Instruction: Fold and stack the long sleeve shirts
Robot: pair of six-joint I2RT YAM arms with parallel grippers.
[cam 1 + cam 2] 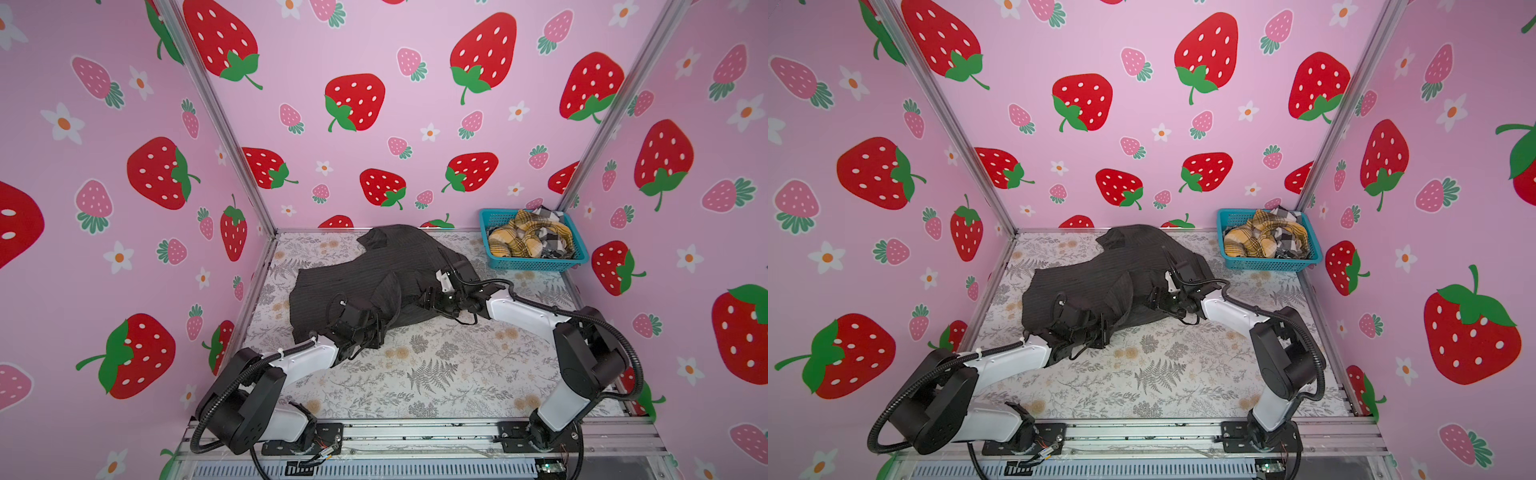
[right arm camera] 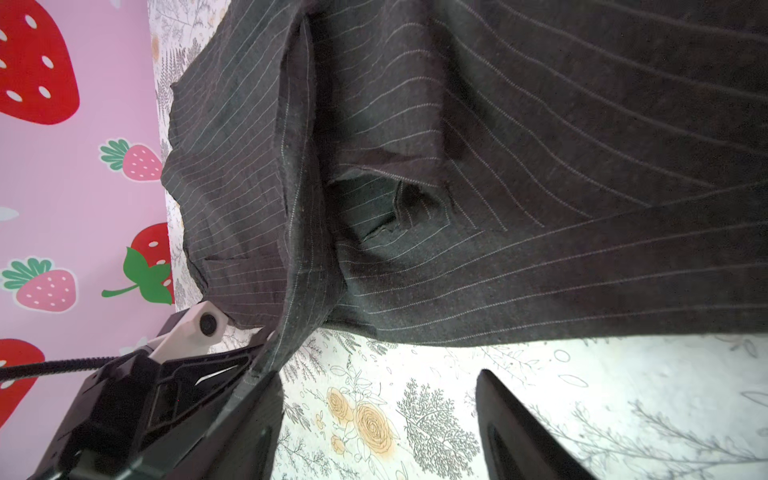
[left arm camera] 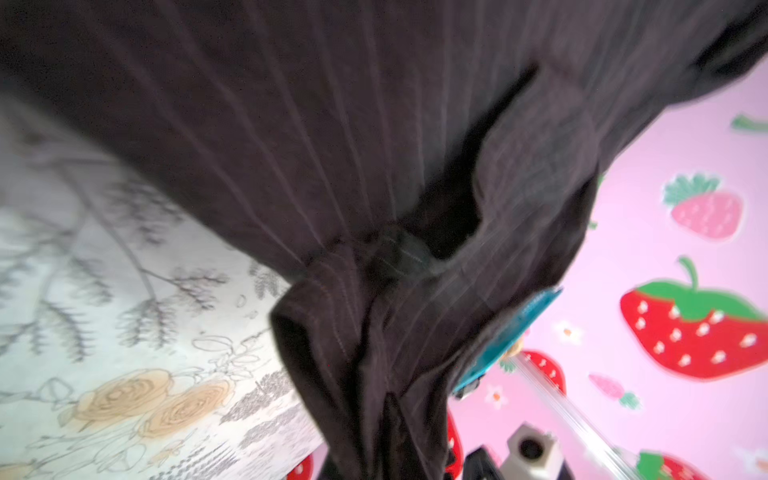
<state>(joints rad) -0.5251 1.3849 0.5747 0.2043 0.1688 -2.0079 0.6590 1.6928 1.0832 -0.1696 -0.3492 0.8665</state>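
Nearest, around 6 o'clock, the floral-printed surface lies bare. Past it, toward 9 o'clock, the left tool is clamped together on the near hem of the charcoal pinstriped cloth shirt. Its fingers are lost against the dark cloth in both top views, and the blurred left wrist view shows mostly bunched fabric. Near the centre the right tool stands apart, with bare surface between its fingers and the hem just beside one of them. The shirt spreads crumpled from the centre to 11 o'clock, its sleeves hard to tell from the body. At 1 o'clock the teal plastic mesh basket holds a mustard-yellow plaid shirt, which half covers a black-and-white check shirt. The left wrist view catches only a teal sliver of the basket behind the cloth.
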